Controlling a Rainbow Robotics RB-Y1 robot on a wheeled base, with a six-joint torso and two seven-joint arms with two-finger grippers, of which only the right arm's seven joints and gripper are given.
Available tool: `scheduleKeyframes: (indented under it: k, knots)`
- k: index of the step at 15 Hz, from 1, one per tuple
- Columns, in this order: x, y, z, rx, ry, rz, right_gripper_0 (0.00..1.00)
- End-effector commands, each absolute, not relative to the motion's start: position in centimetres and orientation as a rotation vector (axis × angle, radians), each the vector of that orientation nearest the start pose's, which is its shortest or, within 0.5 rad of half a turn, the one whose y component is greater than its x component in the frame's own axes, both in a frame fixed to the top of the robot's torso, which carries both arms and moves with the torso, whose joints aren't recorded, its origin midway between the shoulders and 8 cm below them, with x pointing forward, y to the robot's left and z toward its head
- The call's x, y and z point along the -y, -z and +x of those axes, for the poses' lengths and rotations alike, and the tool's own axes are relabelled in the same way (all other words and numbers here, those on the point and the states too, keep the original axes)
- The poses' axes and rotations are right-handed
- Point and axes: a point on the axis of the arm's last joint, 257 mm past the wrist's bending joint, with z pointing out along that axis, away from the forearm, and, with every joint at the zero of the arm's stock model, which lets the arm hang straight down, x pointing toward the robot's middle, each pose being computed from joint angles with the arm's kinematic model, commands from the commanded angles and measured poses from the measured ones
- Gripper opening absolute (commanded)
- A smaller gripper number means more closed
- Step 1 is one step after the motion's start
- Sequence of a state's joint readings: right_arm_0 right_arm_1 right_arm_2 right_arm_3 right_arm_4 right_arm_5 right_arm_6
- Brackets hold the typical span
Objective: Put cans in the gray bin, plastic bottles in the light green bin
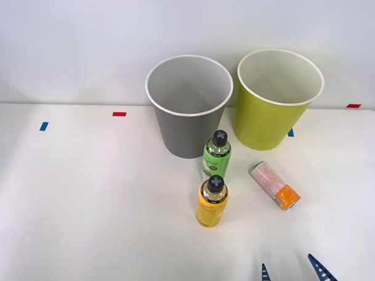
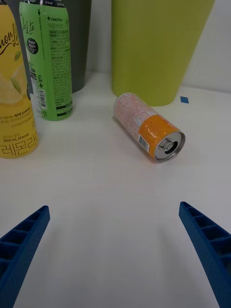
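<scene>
Right hand (image 1: pixel 293 277) is seen at the near edge of the white counter (image 1: pixel 99 193), low in the front view's right corner; its two blue ribbed fingers (image 2: pixel 21 245) are spread wide with nothing held between them. In the wrist view the same hand (image 2: pixel 115 250) is poised over bare counter (image 2: pixel 106 192), the can lying beyond the gap.

Next out, the yellow-orange bottle (image 1: pixel 212 203) is noted upright, black cap on top (lemon print on the label, seen in the wrist view (image 2: pixel 14 91)). To its right, well apart, the can (image 1: pixel 274 185) is lying on its side, pale pink body with the orange band and silver end turned toward the robot; the pull-tab end is visible in the wrist view (image 2: pixel 149 126).

Just behind the yellow-orange bottle, the green-label bottle (image 1: pixel 216 156) is standing upright, also black-capped; its green label is read in the wrist view (image 2: pixel 50 62). The two bottles are close together, one behind the other.

Farthest back, near the wall, two bins are set side by side. The gray bin (image 1: pixel 188 106) is on the left, directly behind the green-label bottle. The light green bin (image 1: pixel 272 100) is on the right, behind the can, and is seen in the wrist view (image 2: pixel 154 48) as well. Small red and blue tape marks (image 1: pixel 119 114) are stuck on the counter.
</scene>
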State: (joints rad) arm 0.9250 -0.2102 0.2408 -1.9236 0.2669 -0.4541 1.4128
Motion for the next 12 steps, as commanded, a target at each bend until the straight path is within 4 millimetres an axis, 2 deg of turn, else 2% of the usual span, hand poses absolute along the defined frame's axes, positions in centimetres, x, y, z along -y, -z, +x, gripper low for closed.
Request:
scheduleKeyframes:
  k: [1,12]
  knots:
    - [20.97,30.8,25.33,-1.684,-0.001,-0.243,0.93]
    - [20.97,30.8,25.33,-1.684,-0.001,-0.243,0.93]
